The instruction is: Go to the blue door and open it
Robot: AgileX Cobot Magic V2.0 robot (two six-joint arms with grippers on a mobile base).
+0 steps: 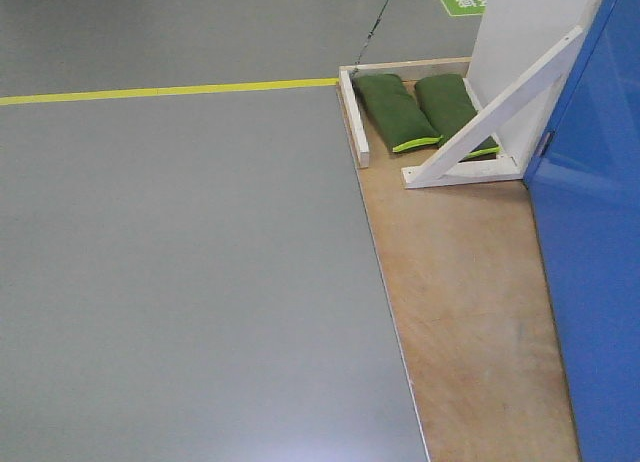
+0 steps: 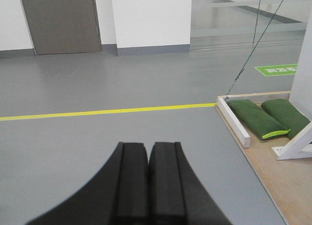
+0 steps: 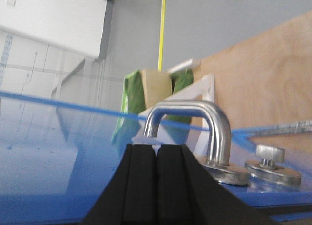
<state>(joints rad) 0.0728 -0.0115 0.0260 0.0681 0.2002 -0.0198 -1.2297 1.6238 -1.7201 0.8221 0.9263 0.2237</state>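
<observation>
A: Blue and glossy, the door [image 1: 600,282] stands at the right. Which hand is nearer?
B: The right hand [image 3: 157,148], closed and empty, just beside the lever handle [image 3: 195,113], whose bar lies crosswise. The left hand [image 2: 148,148] is closed too.

Counting now: one tall glossy blue door [image 1: 590,262], with one silver metal lever handle [image 3: 195,113] and one round thumb-turn lock [image 3: 269,154]. Two dark green sandbags with lime edging [image 1: 397,112] [image 1: 448,104]. One white diagonal wooden brace [image 1: 495,117], one flat plywood base board [image 1: 460,282], one yellow floor line [image 1: 170,90], one green floor sign [image 1: 463,1], one grey wall door [image 2: 58,20].
</observation>
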